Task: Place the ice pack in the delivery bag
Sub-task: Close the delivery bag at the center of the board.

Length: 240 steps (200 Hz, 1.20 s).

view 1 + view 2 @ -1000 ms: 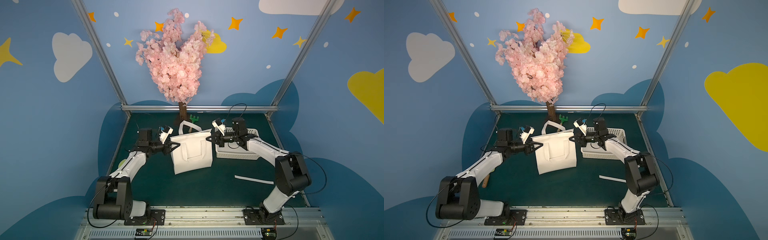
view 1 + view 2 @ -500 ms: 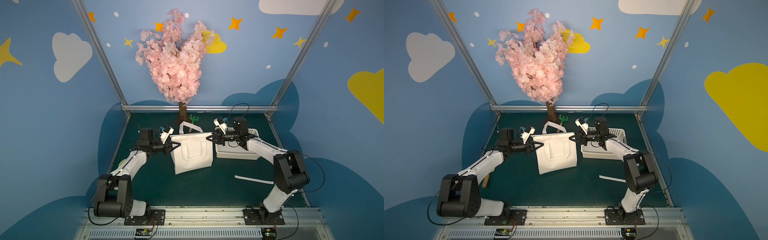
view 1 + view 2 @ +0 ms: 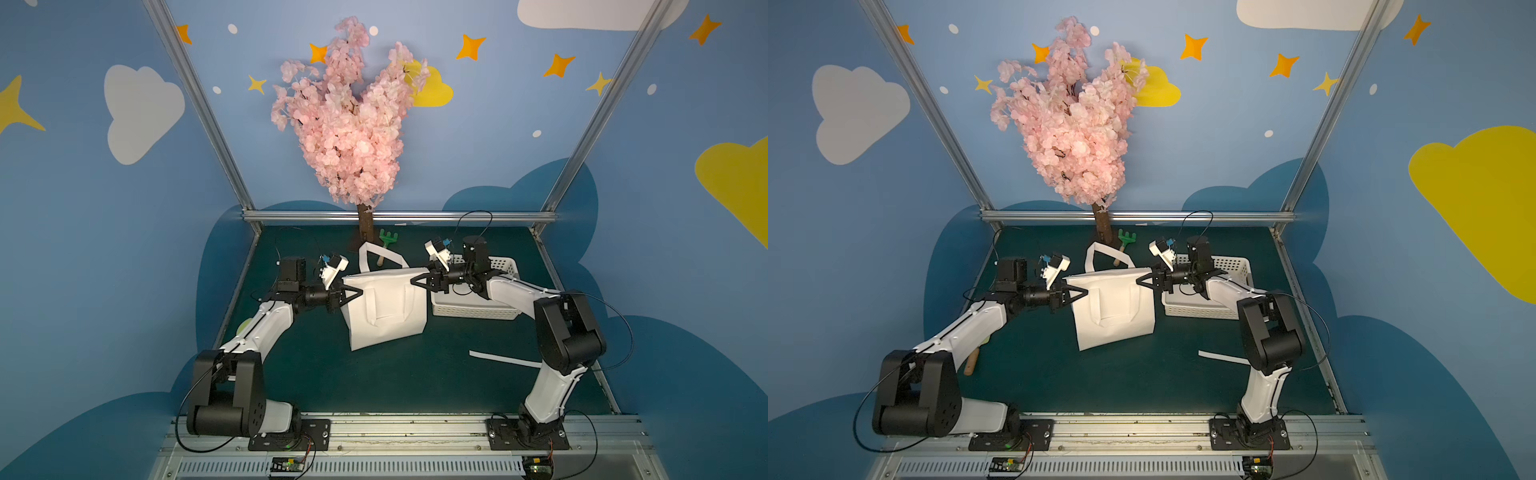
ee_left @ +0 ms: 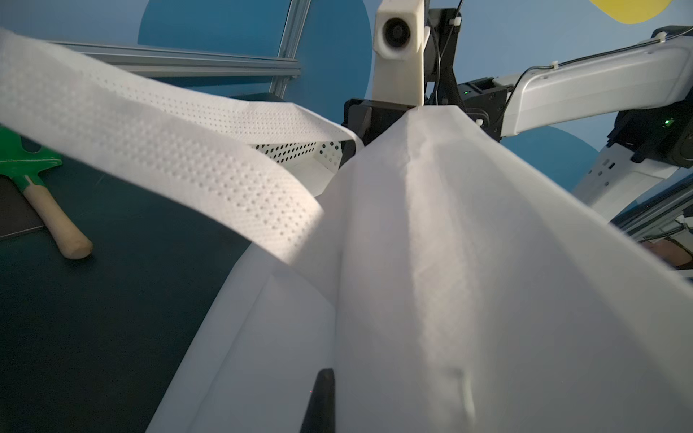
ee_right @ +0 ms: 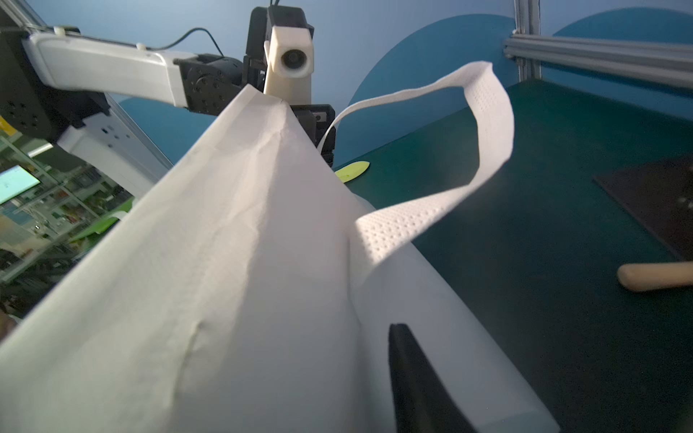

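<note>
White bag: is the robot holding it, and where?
Yes. The left gripper pinches the delivery bag at one top corner; the right gripper is at the opposite top corner, grip unclear.

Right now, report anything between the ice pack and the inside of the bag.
The top of the bag is closed, a ridge between the left gripper and right gripper. No ice pack is in view.
</note>
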Each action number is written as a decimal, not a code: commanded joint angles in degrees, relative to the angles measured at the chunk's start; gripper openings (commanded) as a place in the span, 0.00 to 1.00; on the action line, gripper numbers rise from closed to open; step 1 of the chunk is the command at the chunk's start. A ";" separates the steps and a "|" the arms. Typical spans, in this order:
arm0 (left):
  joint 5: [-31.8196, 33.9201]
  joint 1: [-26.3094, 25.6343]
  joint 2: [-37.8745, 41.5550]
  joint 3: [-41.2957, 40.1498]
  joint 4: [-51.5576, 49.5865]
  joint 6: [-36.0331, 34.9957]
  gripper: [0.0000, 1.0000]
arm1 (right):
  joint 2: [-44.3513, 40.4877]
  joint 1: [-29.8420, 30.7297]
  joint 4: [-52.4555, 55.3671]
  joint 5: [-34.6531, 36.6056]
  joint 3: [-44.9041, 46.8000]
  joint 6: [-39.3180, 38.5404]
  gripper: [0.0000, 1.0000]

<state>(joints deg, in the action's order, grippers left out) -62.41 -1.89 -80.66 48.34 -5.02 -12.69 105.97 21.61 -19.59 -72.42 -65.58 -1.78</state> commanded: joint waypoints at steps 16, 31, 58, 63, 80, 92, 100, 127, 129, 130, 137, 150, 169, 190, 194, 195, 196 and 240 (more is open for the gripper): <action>-4.74 1.08 -0.11 1.61 -3.48 -3.26 0.03 | 2.68 -1.98 -6.75 -3.62 -0.43 4.94 0.02; -5.43 1.75 -0.61 1.59 -2.57 -2.46 0.03 | 2.75 -2.41 -7.30 -4.09 -0.51 5.44 0.00; -8.01 2.81 -1.49 1.85 -1.22 -0.80 0.04 | 2.75 -3.03 -9.19 -4.52 -0.11 6.94 0.00; -7.44 2.86 -1.58 1.91 -1.28 -0.78 0.05 | 2.68 -3.13 -9.41 -4.49 -0.06 7.28 0.00; -6.09 2.64 -1.47 1.90 0.17 1.16 0.36 | 2.72 -3.15 -9.32 -4.66 -0.60 7.98 0.00; -4.25 1.94 -1.42 2.24 -0.12 1.48 0.33 | 2.45 -2.84 -9.26 -4.41 -0.79 8.60 0.06; -3.21 1.18 -1.29 3.14 -2.12 0.41 0.34 | 2.16 -2.56 -8.88 -3.69 -0.95 8.57 0.10; -1.81 -0.47 -1.10 4.55 -4.50 -0.48 0.33 | 0.86 -1.76 -5.32 -2.28 -0.75 6.27 0.19; -1.78 -0.57 -1.10 4.57 -4.44 -0.43 0.33 | 0.83 -1.72 -5.20 -2.35 -0.77 6.20 0.19; -1.81 -0.57 -1.09 4.57 -4.41 -0.42 0.33 | 0.78 -1.73 -5.11 -2.36 -0.73 6.14 0.19; -1.75 -0.83 -1.15 4.57 -3.81 -0.09 0.34 | 0.79 -1.66 -4.92 -2.52 -0.77 6.20 0.19; -1.54 -1.18 -1.39 4.75 -1.98 1.07 0.33 | 0.95 -1.57 -4.44 -3.04 -1.18 6.34 0.17; -2.45 -1.66 -2.45 5.60 -1.79 1.03 0.26 | 1.23 -1.52 -5.14 -3.60 -1.43 7.28 0.08; -3.74 -1.49 -2.68 5.43 -3.29 -0.83 0.03 | 1.08 -2.11 -5.17 -4.28 -1.45 7.65 0.00; -3.81 -1.31 -2.42 5.18 -3.41 -1.38 0.03 | 1.00 -2.33 -5.32 -4.44 -1.39 7.57 0.00; -3.79 -1.25 -2.32 5.09 -3.42 -1.46 0.03 | 0.99 -2.34 -5.38 -4.46 -1.35 7.58 0.00; -3.82 -1.22 -2.27 5.05 -3.42 -1.51 0.03 | 0.90 -2.39 -5.42 -4.52 -1.28 7.54 0.00; -7.38 2.74 0.15 3.43 -1.46 -1.03 0.03 | 0.48 -4.23 -6.11 -6.35 -0.99 7.79 0.00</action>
<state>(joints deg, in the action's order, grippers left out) -65.47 -1.83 -82.83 52.51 -7.20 -13.02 108.07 19.07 -25.54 -77.52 -65.63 5.58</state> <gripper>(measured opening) 0.048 0.048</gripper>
